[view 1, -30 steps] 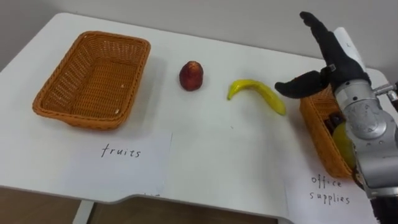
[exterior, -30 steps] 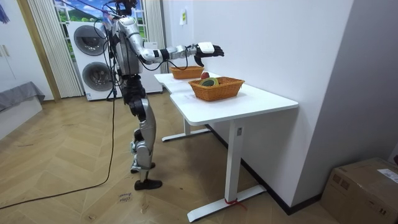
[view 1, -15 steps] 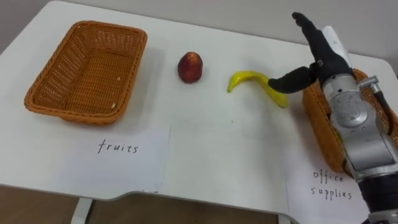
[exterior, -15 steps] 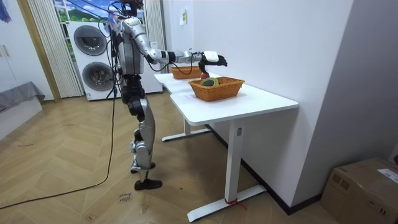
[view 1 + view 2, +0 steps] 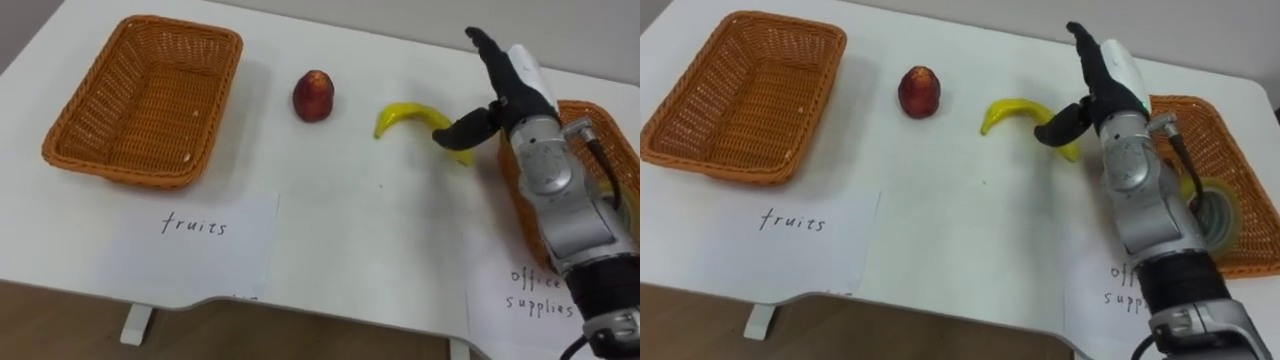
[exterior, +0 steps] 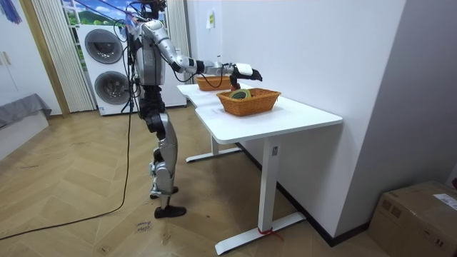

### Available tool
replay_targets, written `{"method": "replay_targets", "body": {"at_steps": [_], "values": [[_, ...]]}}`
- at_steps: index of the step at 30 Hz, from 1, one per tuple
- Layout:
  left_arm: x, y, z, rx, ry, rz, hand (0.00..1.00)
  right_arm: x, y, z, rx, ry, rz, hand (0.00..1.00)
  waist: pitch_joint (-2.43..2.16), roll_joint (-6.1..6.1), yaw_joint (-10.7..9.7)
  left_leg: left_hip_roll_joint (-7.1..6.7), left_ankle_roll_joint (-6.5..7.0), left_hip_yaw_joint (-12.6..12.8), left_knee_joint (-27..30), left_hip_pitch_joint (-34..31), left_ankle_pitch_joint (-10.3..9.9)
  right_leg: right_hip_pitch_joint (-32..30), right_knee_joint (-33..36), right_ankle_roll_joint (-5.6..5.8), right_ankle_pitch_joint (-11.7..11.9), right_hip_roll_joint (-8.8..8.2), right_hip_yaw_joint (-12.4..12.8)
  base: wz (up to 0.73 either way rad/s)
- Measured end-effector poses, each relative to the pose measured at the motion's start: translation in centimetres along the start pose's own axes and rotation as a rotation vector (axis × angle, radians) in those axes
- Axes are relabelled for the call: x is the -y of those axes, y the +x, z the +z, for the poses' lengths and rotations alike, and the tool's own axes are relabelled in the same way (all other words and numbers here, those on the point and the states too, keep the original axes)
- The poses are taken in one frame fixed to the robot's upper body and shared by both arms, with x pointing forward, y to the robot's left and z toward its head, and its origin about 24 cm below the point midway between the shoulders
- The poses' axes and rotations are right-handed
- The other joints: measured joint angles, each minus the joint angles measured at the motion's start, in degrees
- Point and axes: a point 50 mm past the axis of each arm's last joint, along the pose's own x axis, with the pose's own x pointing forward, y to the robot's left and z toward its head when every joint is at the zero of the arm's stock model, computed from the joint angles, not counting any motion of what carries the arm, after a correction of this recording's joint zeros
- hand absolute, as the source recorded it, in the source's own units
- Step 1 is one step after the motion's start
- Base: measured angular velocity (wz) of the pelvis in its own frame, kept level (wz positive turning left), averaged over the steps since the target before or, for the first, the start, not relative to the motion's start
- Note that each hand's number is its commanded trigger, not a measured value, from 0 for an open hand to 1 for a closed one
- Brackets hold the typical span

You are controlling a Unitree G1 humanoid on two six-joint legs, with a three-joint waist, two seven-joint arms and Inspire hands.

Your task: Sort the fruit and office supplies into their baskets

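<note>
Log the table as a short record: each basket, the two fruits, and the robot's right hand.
left basket: empty
right basket: holds a yellowish roll, partly behind the arm
banana: on the table, right end beneath the right hand
red fruit: on the table, between left basket and banana
right hand: open, fingers straight, above the banana's end; contact unclear

two baskets (image 5: 150, 100) (image 5: 1230, 140); two labels (image 5: 200, 240) (image 5: 530, 295); one banana (image 5: 405, 117); one red fruit (image 5: 313, 95)

Woven wicker baskets (image 5: 140, 100), smooth matt white table (image 5: 340, 230), paper labels (image 5: 195, 245)
</note>
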Motion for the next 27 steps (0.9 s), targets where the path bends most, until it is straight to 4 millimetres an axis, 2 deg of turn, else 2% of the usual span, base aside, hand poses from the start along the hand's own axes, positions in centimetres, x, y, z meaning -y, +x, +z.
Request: {"method": "replay_targets", "body": {"at_steps": [5, 9, 18, 27], "values": [[-0.2, 0.0, 0.0, 0.004, 0.007, 0.004, 0.00, -0.2, 0.1, -0.1, -0.004, -0.003, 0.017, 0.00, -0.02, -0.15, 0.4, -0.18, 0.12, 0.1, 0.1, -1.4, 0.2, -1.9, 0.9, 0.01, 0.0, -0.01, 0.2, -0.02], [-0.3, 0.0, 0.0, 0.004, 0.008, 0.004, 0.00, 0.0, 0.5, -1.0, -0.055, -0.011, 0.034, 0.00, 0.03, -0.07, 1.2, -0.19, 0.15, 0.1, 0.1, -1.5, 0.2, -2.0, 0.8, 0.01, 0.0, -0.03, 0.2, 0.00], [-0.3, 0.2, 1.1, 0.029, 0.003, 0.008, 0.00, -0.2, 0.7, -0.6, -0.042, -0.032, 0.044, 0.00, 0.10, -0.02, 1.4, -0.18, 0.13, 0.1, 0.1, -2.3, 0.3, -2.9, 0.9, 0.01, 0.0, -0.06, 0.1, 0.00], [-0.2, 0.2, 1.6, 0.052, -0.002, -0.013, 0.00, -0.6, 0.7, -0.7, -0.043, -0.048, 0.081, 0.00, 0.49, -0.49, 1.7, -0.15, 0.13, 0.1, 0.1, -3.2, 0.3, -3.7, 0.9, 0.01, 0.0, -0.08, 0.1, 0.00]]}}
